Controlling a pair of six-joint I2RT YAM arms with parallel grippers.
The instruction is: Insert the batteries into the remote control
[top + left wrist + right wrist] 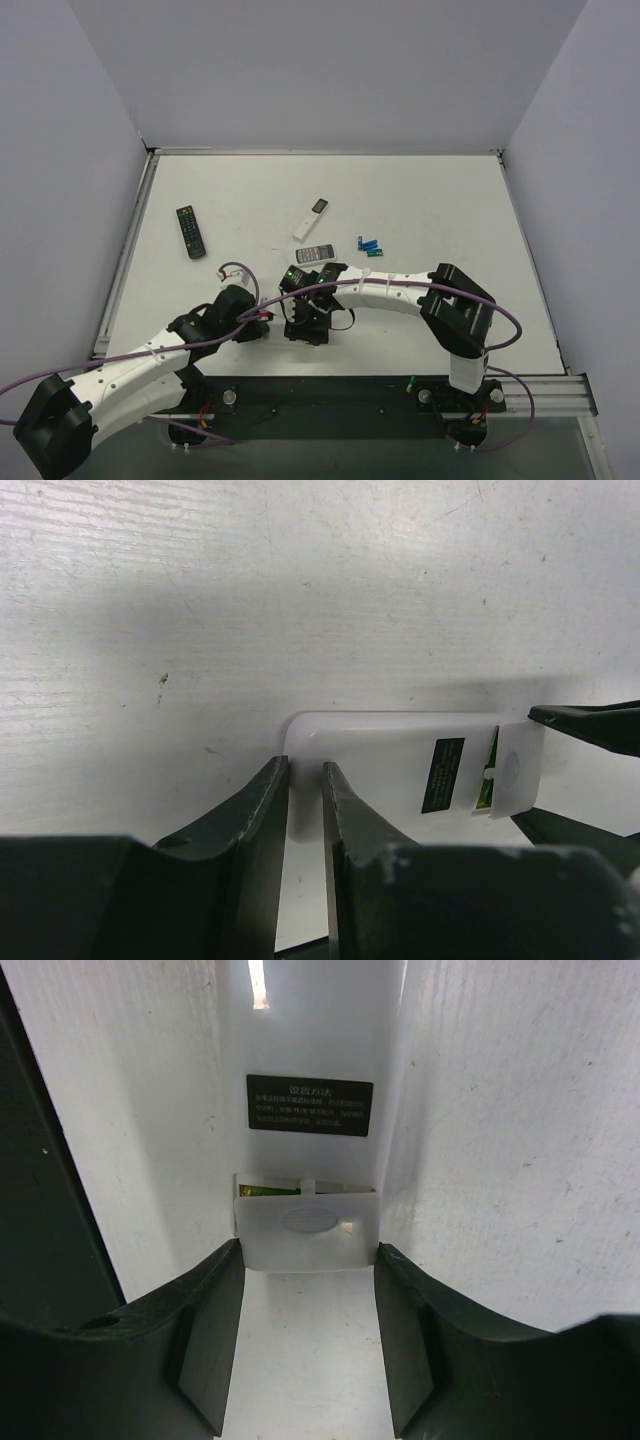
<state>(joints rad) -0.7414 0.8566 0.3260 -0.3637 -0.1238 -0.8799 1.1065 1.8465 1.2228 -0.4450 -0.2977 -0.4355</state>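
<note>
Nearest you, around the middle of the table (440,200) by its near edge, both arms meet over the remote control (380,760). Its plain white back shows to both wrist cameras, but from above it is hidden under the grippers. I cannot tell whether it rests on the surface or is lifted clear. Your left gripper (304,770) is closed most of the way, with the remote's left end pinched in the narrow slot between its fingers. Your right gripper (308,1248) stands about half open, and its fingers lie against the two side edges of the battery cover (308,1222), apparently gripping it. The cover has slid partway out, and a green sliver (262,1190) shows at its inner edge below the black label (309,1105). So the job in hand looks like opening the bay. Let the left hold firm as an anchor. Draw the right straight along the remote's length, level and slow, because twisting could jam the catch or lever the body out of the left pinch. Farther off to the right, well apart from the remote, the batteries (371,247) lie in a small cluster of blue and green, none loaded yet. Set the cover down short of them so you do not scatter them.
</note>
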